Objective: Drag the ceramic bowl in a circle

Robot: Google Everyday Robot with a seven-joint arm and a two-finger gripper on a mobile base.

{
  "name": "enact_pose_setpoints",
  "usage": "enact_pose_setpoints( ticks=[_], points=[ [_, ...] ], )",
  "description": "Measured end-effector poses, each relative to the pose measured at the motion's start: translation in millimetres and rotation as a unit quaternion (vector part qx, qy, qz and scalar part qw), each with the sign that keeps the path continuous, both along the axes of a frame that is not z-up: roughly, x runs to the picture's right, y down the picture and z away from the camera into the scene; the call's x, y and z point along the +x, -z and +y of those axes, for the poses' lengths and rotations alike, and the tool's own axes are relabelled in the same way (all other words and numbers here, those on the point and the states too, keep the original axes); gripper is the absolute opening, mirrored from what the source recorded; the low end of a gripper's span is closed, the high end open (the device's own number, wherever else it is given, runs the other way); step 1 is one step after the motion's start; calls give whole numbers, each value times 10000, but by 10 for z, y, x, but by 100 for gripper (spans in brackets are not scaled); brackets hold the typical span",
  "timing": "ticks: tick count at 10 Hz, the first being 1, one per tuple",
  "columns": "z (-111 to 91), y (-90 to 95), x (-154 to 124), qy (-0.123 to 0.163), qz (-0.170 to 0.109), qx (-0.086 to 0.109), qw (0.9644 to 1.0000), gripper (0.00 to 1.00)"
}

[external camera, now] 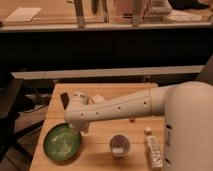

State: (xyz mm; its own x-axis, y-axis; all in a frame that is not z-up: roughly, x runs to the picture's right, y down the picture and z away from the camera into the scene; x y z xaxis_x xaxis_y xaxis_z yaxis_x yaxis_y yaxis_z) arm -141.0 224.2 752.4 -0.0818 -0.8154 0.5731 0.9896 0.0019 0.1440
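"Where's the ceramic bowl point(61, 143)?"
"Front left on the counter point(100, 161), with the tool point(76, 130) at its back-right rim."
"And beside it?"
"A cup point(119, 146) to its right, and a bottle point(153, 151) lying farther right."

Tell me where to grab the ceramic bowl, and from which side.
Right rim of the ceramic bowl, from above. It is wide, shallow and sits flat on the table, so only the thin rim offers a hold. The gripper hangs by that rim; the white cup stands apart to the right.
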Motion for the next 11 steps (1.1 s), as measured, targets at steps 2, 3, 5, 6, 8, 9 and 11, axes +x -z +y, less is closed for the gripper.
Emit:
enact_pose_setpoints(
  ticks=[2,3,5,6,8,9,11],
  points=[
    [21,23,-68,125,-99,-32,9999,80],
    [43,12,-73,162,-120,-66,9998,80],
    [130,-80,-61,197,-143,-226,9994,80],
    [180,-144,-41,203,-129,-353,9991,80],
    [316,-298,-14,166,-86,-657,9977,80],
    [389,-376,38,125,-19,-823,9965,80],
    [431,-417,77,70,39,-963,9953,75]
  ],
)
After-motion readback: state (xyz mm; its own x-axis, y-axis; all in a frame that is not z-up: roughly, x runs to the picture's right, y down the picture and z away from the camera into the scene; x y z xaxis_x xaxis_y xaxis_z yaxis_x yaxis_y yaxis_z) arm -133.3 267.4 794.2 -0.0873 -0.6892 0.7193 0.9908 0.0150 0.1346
